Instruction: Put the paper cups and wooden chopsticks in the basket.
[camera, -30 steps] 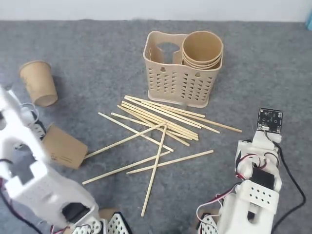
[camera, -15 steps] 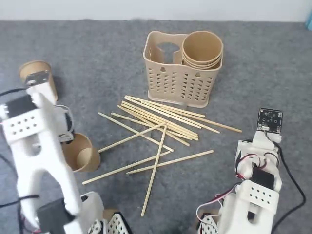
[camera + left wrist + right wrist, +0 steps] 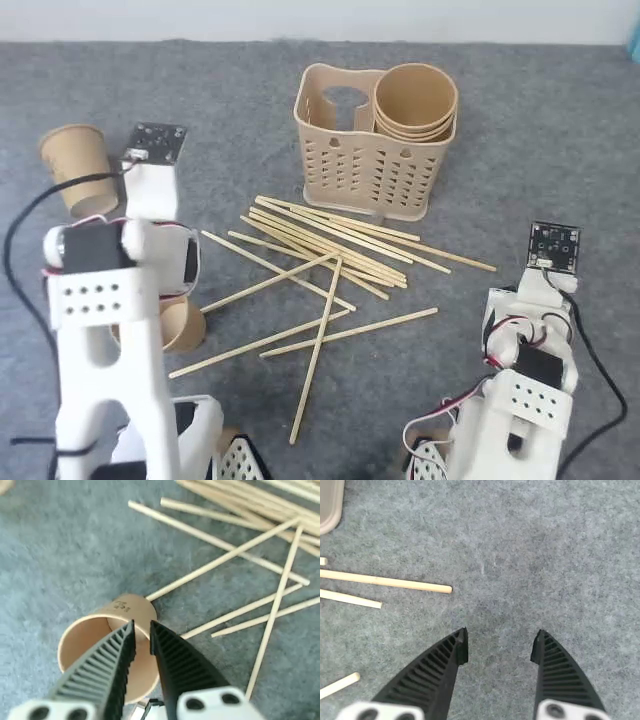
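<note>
Paper cup (image 3: pixel 131 609) tipped on its side, lying below the nearly closed fingers of my left hand (image 3: pixel 141 625) — just beside the wooden chopsticks (image 3: pixel 330 248) scattered on the grey counter (image 3: pixel 520 150) — while my right hand (image 3: pixel 499 645) hangs wide open, holding nothing, over the counter.

The grey carpeted bench (image 3: pixel 560 150) carries a basket (image 3: pixel 365 170) well beyond both claws, wooden chopsticks (image 3: pixel 330 245) strewn before it between the two claws, a tipped cup (image 3: pixel 90 640) at the left claw (image 3: pixel 141 630), and a second cup (image 3: pixel 78 170) farther out.
</note>
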